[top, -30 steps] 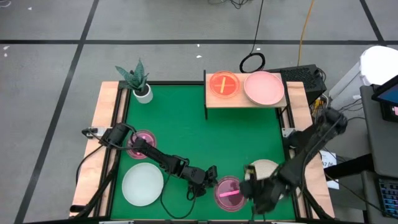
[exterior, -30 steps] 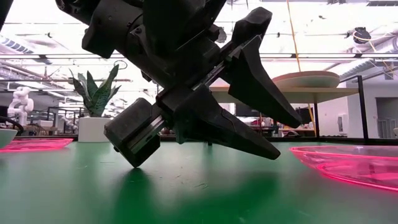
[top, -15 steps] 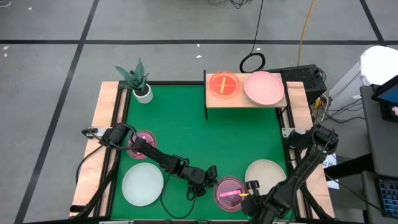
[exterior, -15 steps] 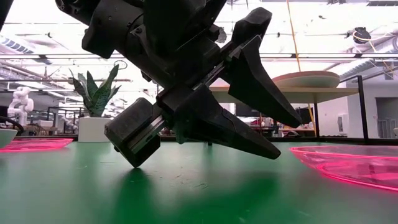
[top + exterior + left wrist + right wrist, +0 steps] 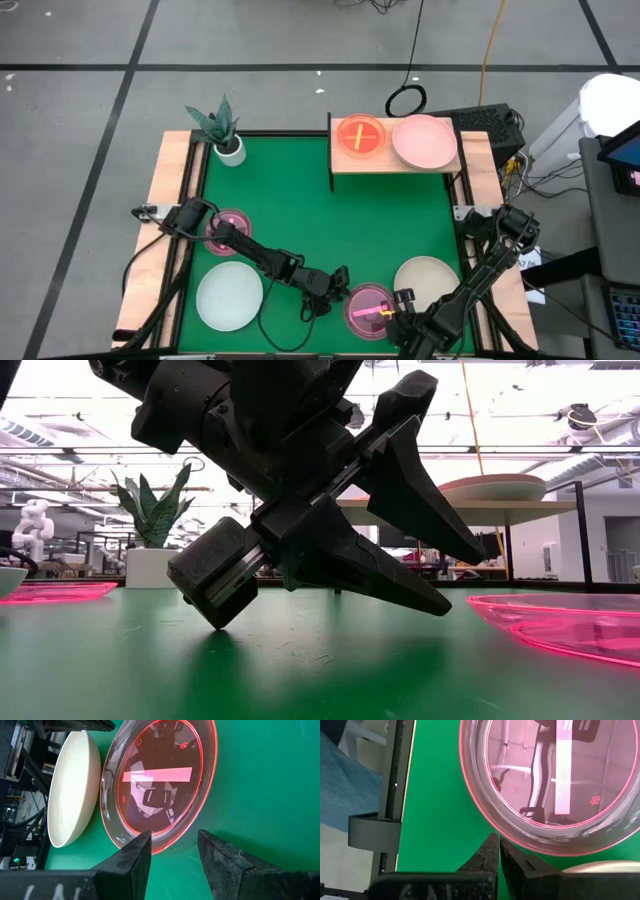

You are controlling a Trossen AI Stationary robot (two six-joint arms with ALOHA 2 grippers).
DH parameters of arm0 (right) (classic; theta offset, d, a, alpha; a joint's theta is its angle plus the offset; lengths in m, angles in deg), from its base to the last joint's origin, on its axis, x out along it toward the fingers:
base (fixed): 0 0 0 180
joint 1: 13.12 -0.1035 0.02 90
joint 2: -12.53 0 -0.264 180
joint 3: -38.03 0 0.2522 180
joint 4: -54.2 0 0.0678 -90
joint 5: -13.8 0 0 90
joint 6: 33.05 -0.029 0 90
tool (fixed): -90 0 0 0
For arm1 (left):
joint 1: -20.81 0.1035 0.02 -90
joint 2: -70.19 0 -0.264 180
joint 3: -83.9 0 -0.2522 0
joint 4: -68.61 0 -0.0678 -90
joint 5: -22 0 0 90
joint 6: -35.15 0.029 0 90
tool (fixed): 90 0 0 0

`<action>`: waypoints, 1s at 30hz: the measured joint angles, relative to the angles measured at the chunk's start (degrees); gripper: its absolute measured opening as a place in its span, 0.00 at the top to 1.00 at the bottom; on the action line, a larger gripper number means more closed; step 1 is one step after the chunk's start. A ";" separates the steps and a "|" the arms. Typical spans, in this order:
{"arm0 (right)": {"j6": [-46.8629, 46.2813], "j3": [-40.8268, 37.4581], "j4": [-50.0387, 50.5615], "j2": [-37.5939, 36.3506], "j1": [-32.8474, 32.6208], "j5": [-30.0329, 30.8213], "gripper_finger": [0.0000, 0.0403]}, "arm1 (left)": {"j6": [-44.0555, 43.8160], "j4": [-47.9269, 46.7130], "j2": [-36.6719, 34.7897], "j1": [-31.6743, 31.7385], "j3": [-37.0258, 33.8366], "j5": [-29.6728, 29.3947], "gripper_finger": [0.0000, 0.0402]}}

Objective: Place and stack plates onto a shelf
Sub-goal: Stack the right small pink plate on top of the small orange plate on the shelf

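A see-through magenta plate with a pink stick mark [image 5: 368,310] lies flat on the green table near its near edge. My left gripper [image 5: 175,851] is open and low, with its fingers just left of the plate's rim [image 5: 560,628]. My right gripper [image 5: 496,845] is shut, its tips at the plate's near-right rim. A beige plate [image 5: 428,280] rests beside it, a pale blue-green plate [image 5: 230,295] and a second magenta plate [image 5: 230,230] sit at the left. The shelf [image 5: 395,160] carries an orange plate [image 5: 360,135] and a pink plate [image 5: 425,140]. My right gripper's shut fingertips [image 5: 494,839] come level along the table to the magenta plate's rim [image 5: 487,822]; I cannot tell whether they touch it. My left gripper's open fingers [image 5: 142,845] stand at the plate's left rim [image 5: 162,842]; whether they touch it I cannot tell.
A potted plant [image 5: 222,130] stands in the far-left corner. Wooden side strips [image 5: 165,240] border the table. The left arm lies across the smaller magenta plate. Open green surface spans the middle of the table [image 5: 330,220] between the plates and the shelf's legs.
My right arm has swung off the beige plate toward the table's near right corner and sunk lower, leaving that plate uncovered. Its gripper has stayed by the magenta plate, shifting slightly toward the near edge. The plates have not moved.
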 joint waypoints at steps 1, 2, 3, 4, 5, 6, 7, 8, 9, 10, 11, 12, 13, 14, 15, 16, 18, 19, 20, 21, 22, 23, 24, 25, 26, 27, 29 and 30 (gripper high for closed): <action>0.00 0.00 0.00 0.00 0.00 -0.12 1.00 | 0.00 0.00 -0.01 0.00 0.00 0.00 0.58; -0.02 -0.08 -0.14 0.00 0.00 -0.21 1.00 | 0.00 0.01 0.01 0.00 0.00 0.00 0.58; -0.04 -0.38 -0.47 -0.01 0.01 -0.51 1.00 | 0.02 0.01 0.02 0.00 0.00 0.00 0.58; -0.06 -0.76 -0.81 -0.02 0.05 -1.01 1.00 | 0.00 0.02 0.02 0.00 0.00 0.00 0.58; -0.07 -1.34 -1.16 -0.02 0.09 -1.16 1.00 | 0.00 0.02 -0.01 0.00 0.00 0.00 0.58; -0.12 -1.92 -1.55 -0.02 0.09 -1.24 1.00 | 0.00 0.02 0.02 0.00 0.00 0.00 0.58; -0.36 -2.56 -1.96 0.00 0.07 -1.26 1.00 | 0.00 0.02 0.01 0.00 0.00 0.00 0.58; -0.72 -3.07 -2.34 0.00 0.09 -1.25 1.00 | 0.00 0.02 0.02 0.00 0.00 0.00 0.58; -1.07 -3.47 -2.67 0.00 0.10 -1.24 1.00 | 0.00 0.02 0.02 0.00 0.00 0.00 0.58; -1.32 -3.76 -3.08 0.00 0.11 -1.25 1.00 | 0.00 0.02 0.02 0.00 0.00 0.00 0.58; -1.48 -3.97 -3.44 0.00 0.11 -1.24 1.00 | 0.03 0.02 0.02 0.00 0.00 0.00 0.58; -1.53 -4.18 -3.62 0.00 0.11 -1.19 1.00 | 0.09 0.04 0.02 0.00 0.00 0.01 0.58; -1.53 -4.45 -4.04 0.00 0.11 -1.15 1.00 | 0.24 0.07 0.02 0.00 0.00 0.02 0.58; -1.53 -4.75 -4.46 -0.02 0.17 -1.09 1.00 | 0.34 0.11 0.02 0.00 0.00 0.00 0.58; -1.55 -5.03 -4.72 -0.04 0.38 -1.05 1.00 | 0.46 0.18 0.02 0.00 0.00 0.00 0.58; -1.55 -5.28 -4.92 -0.08 0.52 -1.00 1.00 | 0.46 0.30 0.02 0.00 0.00 0.02 0.58; -1.57 -5.64 -5.13 -0.10 0.84 -0.53 1.00 | 0.90 0.27 0.02 0.00 0.00 0.08 0.58; -1.56 -5.79 -5.25 -0.11 0.94 -0.18 1.00 | 1.43 0.23 0.02 -0.01 0.02 0.11 0.58; -1.42 -5.92 -5.37 -0.12 1.12 0.07 1.00 | 2.05 0.24 0.02 -0.05 0.03 0.12 0.58; -1.17 -6.02 -5.54 -0.13 1.31 0.08 1.00 | 2.52 0.23 0.02 -0.07 0.04 0.55 0.58; -0.93 -6.13 -5.67 -0.13 1.53 -0.01 1.00 | 2.76 0.26 0.02 -0.02 0.04 1.21 0.58; -0.68 -6.18 -5.77 -0.13 1.74 0.01 1.00 | 2.80 0.30 0.02 -0.02 0.04 1.48 0.58; -0.44 -6.19 -5.84 -0.13 1.91 0.13 1.00 | 2.80 0.28 0.02 -0.02 0.04 1.49 0.58; -0.17 -6.21 -5.90 -0.13 2.04 0.27 1.00 | 3.02 0.25 0.02 0.01 0.04 1.47 0.58; -0.15 -6.23 -5.92 -0.13 2.20 0.29 1.00 | 3.47 0.23 0.02 0.02 0.04 1.44 0.58; -0.15 -6.23 -5.94 -0.13 2.27 0.35 1.00 | 3.99 -0.05 0.02 0.04 0.07 1.46 0.58; -0.04 -6.23 -5.96 -0.13 2.29 0.55 1.00 | 4.67 -0.47 0.02 0.11 0.09 1.49 0.58; 0.05 -6.23 -5.97 -0.13 2.29 0.64 1.00 | 4.86 -0.53 0.02 0.13 0.09 1.49 0.58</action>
